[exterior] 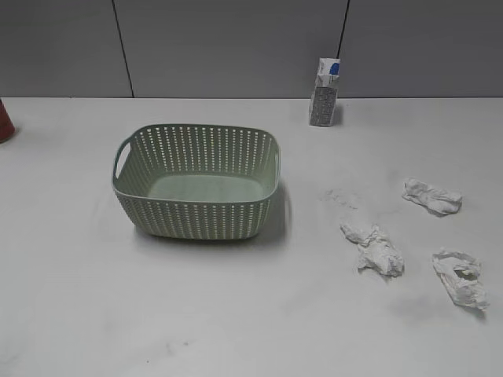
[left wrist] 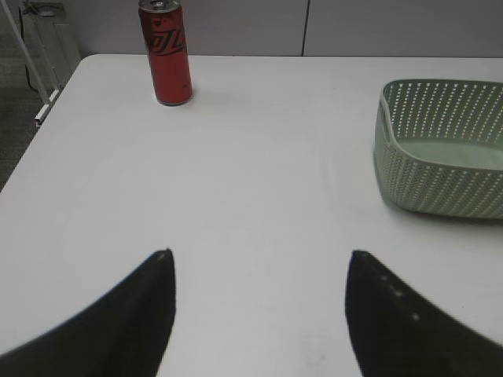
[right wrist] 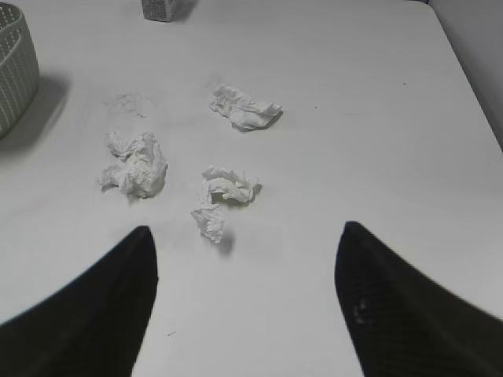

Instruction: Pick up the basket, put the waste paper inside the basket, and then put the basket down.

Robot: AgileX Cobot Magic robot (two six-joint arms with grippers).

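The pale green basket [exterior: 198,182] stands empty on the white table left of the middle; it also shows at the right in the left wrist view [left wrist: 440,149] and at the left edge of the right wrist view [right wrist: 14,67]. Three crumpled white paper wads lie to its right: one far [exterior: 431,196], one middle [exterior: 376,250], one near right [exterior: 461,278]. In the right wrist view they lie ahead of the jaws [right wrist: 245,108] [right wrist: 135,165] [right wrist: 222,196]. My left gripper [left wrist: 259,255] is open and empty. My right gripper [right wrist: 245,228] is open and empty. Neither gripper shows in the exterior view.
A white-grey carton [exterior: 325,93] with a blue mark stands upright at the back. A red can [left wrist: 166,52] stands at the far left; its edge shows in the exterior view [exterior: 5,119]. The table's right edge [right wrist: 471,86] runs well away from the wads.
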